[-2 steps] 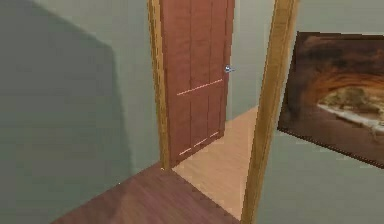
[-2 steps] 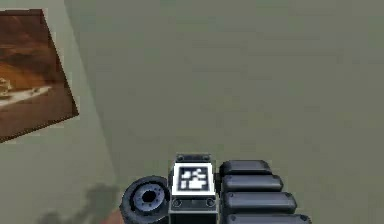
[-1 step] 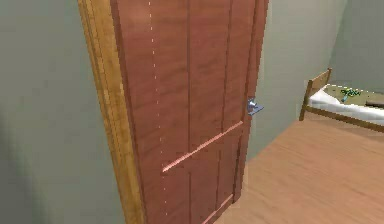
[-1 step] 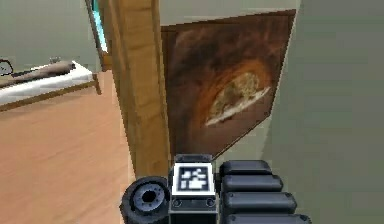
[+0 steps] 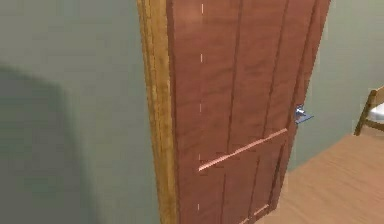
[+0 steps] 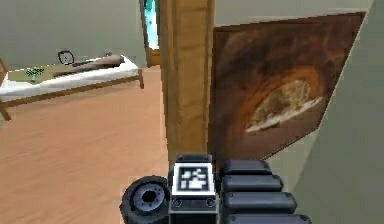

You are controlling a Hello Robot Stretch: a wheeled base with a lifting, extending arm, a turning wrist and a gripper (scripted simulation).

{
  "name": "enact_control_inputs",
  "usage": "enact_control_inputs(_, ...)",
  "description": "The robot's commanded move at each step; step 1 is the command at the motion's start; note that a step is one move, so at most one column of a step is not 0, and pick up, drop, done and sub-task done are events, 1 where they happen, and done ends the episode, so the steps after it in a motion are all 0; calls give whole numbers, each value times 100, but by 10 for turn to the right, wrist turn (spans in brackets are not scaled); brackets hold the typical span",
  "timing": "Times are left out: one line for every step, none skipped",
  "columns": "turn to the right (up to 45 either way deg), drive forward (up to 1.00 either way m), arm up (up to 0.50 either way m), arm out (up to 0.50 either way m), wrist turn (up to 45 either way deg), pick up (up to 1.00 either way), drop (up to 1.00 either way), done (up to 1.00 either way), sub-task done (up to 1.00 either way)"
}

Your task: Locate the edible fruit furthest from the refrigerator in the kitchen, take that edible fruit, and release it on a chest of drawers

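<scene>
Frankly, where the fruit lies cannot be told. In the arm side view the gripper is a dark round body at the bottom edge, at nine o'clock of the white marker square, with the arm at three o'clock of that square. Its fingers cannot be made out, so neither their state nor whether they hold anything can be told. At twelve o'clock of the marker rises a wooden door post, and at two o'clock a brown picture hangs on the wall. Toward ten o'clock, across the wooden floor, stands a bed bearing a round clock. The forward view has a wooden door with a metal handle at its three o'clock edge.
</scene>
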Motion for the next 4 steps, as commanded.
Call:
enact_control_inputs(0, 5, 0, 0, 0, 0, 0, 0, 0)
enact_control_inputs(450, 0, 0, 0, 0, 0, 0, 0, 0)
enact_control_inputs(90, 0, 0, 0, 0, 0, 0, 0, 0)
enact_control_inputs(0, 75, 0, 0, 0, 0, 0, 0, 0)
